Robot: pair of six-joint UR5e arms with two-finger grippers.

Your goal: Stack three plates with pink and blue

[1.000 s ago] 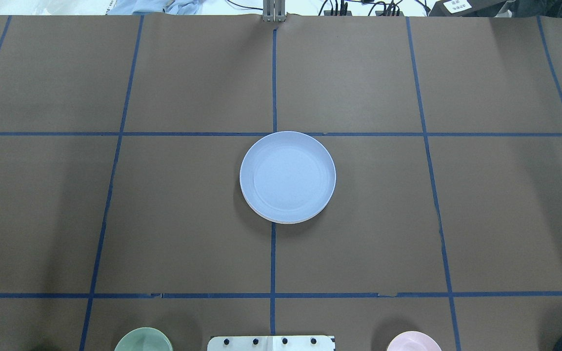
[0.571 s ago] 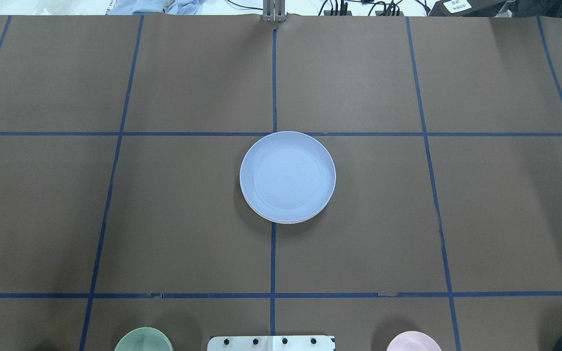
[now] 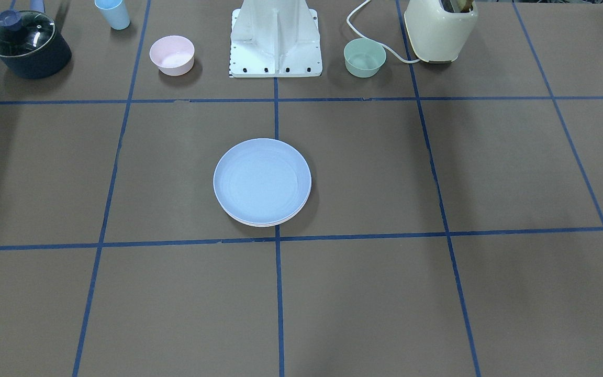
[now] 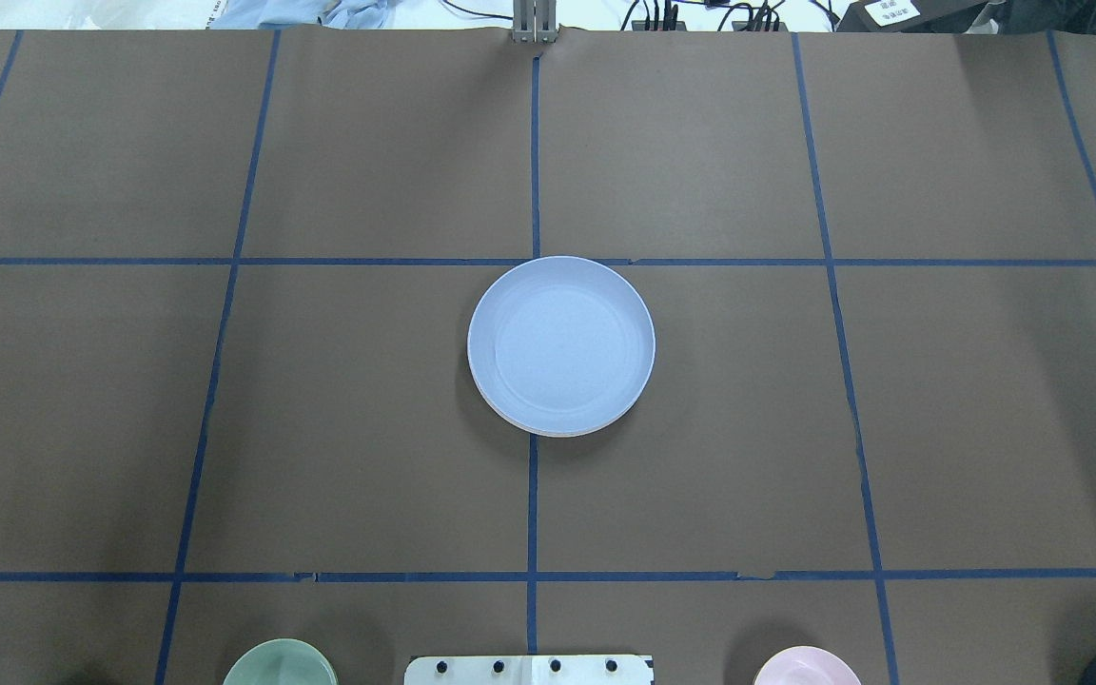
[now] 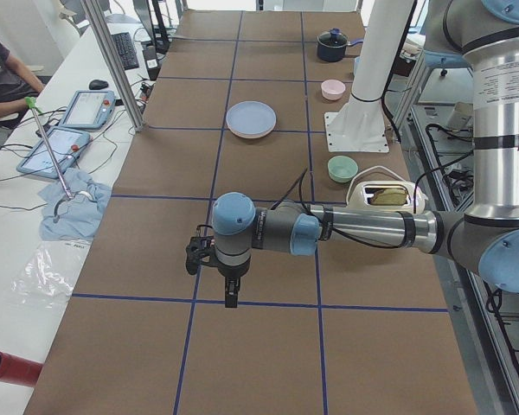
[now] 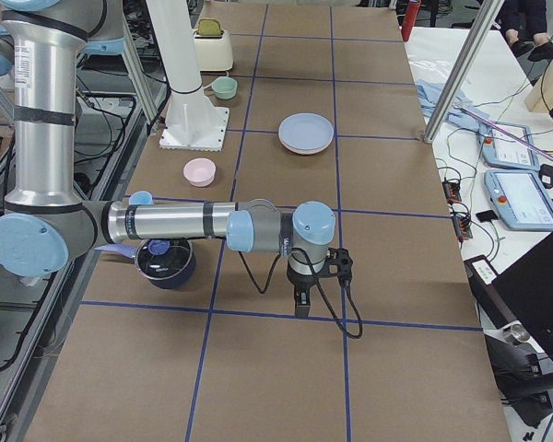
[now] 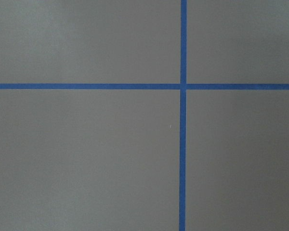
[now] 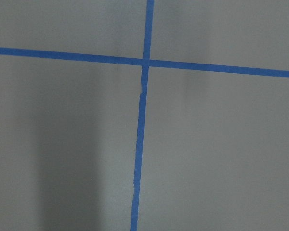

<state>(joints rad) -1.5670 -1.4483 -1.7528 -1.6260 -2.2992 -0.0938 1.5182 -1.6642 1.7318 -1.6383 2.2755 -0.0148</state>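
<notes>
I see the stack of plates (image 4: 560, 345) near the middle of the table (image 4: 986, 428), in front of the robot's base (image 3: 275, 39). It sits over the centre tape line, mostly on the robot's right of it, with its far edge touching a cross line of blue tape. The light blue plate (image 3: 262, 180) is on top: round, shallow and matte, with a faint ring where the flat floor meets the sloping wall. A thin crescent of paler rim shows from under it on one side (pinkish in the side views, more cream from overhead), so the plates are not quite centred on each other. I can't separate the lower plates more clearly than that.

The small pink bowl (image 3: 171, 55) and the mint-green bowl (image 3: 365, 57) stand on either side of the base, well apart from the stack.

Both arms are stretched out high above the table towards its ends. The left gripper (image 5: 232, 294) and the right gripper (image 6: 300, 302) each point down over a tape crossing, far from the plates. They show only in the side views, so I cannot tell how their fingers are set. Both wrist cameras show only brown paper and tape.
</notes>
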